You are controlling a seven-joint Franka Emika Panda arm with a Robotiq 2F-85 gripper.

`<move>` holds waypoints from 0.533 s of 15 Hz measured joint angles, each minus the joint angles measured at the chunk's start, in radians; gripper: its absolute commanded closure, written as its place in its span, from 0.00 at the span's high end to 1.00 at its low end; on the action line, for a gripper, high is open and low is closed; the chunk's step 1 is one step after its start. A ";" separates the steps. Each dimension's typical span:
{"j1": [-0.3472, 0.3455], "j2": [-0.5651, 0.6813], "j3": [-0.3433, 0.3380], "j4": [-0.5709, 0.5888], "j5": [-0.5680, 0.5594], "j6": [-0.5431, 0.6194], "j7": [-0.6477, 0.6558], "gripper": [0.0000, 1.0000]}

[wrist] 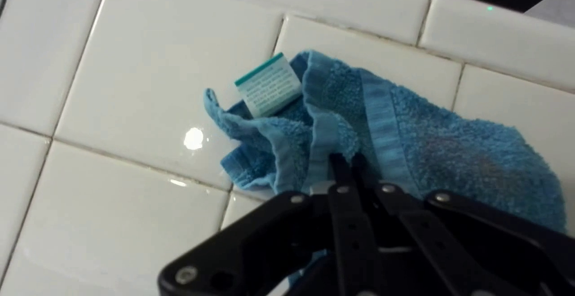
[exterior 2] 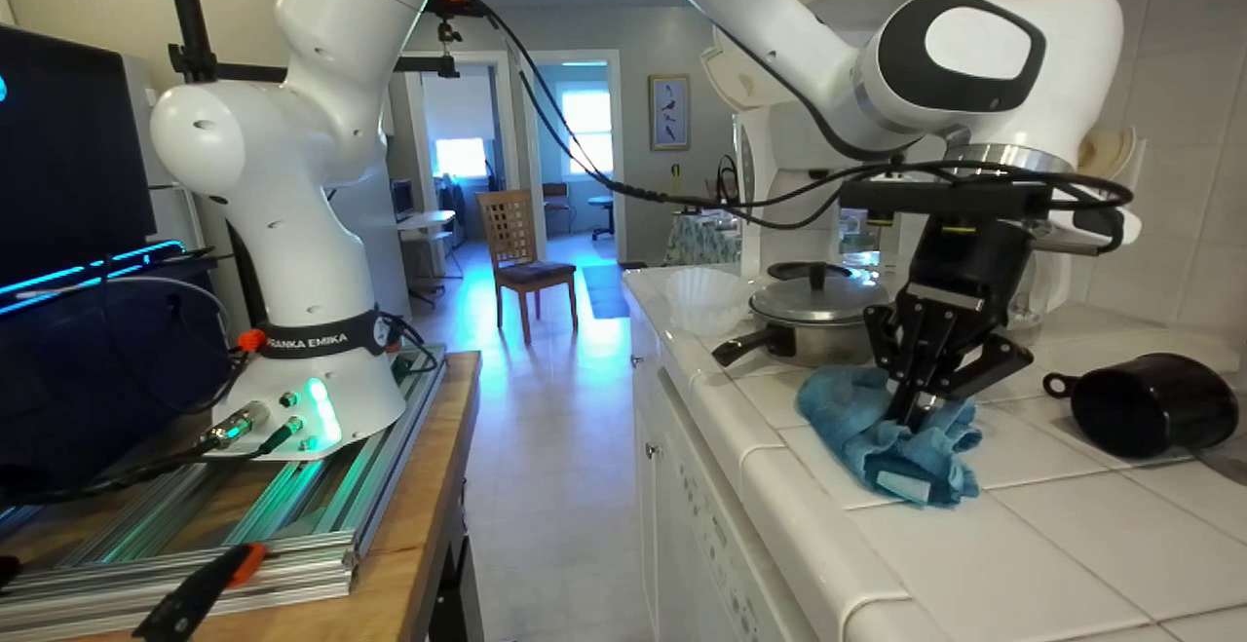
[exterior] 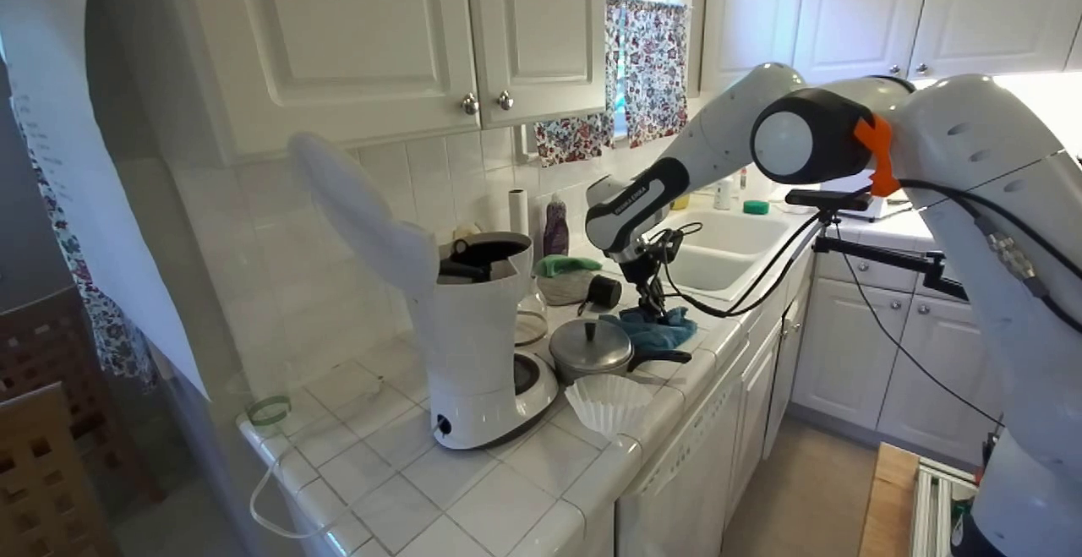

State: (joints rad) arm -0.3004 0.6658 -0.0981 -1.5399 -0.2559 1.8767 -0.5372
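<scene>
A crumpled blue towel lies on the white tiled counter; it also shows in both exterior views. A white tag with a teal edge sticks out from it. My gripper points down into the towel's folds, its black fingertips close together with cloth pinched between them. The gripper also shows in both exterior views. The towel still rests on the counter. The part of the towel under the gripper's body is hidden in the wrist view.
A lidded metal pot stands close beside the towel, its black handle reaching toward the counter edge. A black cup lies on its side nearby. A paper filter, a white coffee maker and a sink are along the counter.
</scene>
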 measured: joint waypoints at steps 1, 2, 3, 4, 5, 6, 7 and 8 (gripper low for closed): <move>-0.008 -0.006 -0.006 -0.011 0.000 -0.002 0.000 0.01; -0.015 -0.013 -0.015 -0.023 0.000 -0.002 0.000 0.01; -0.022 -0.019 -0.024 -0.034 0.000 -0.002 0.000 0.01; -0.029 -0.022 -0.033 -0.041 0.000 -0.002 0.000 0.01; -0.037 -0.023 -0.042 -0.045 0.000 -0.001 0.001 0.01; -0.043 -0.023 -0.051 -0.048 -0.001 0.000 0.003 0.01; -0.050 -0.023 -0.059 -0.048 -0.001 0.004 0.010 0.01; -0.059 -0.022 -0.066 -0.046 0.000 0.007 0.020 0.01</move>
State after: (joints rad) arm -0.3593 0.6436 -0.1637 -1.5856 -0.2559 1.8840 -0.5168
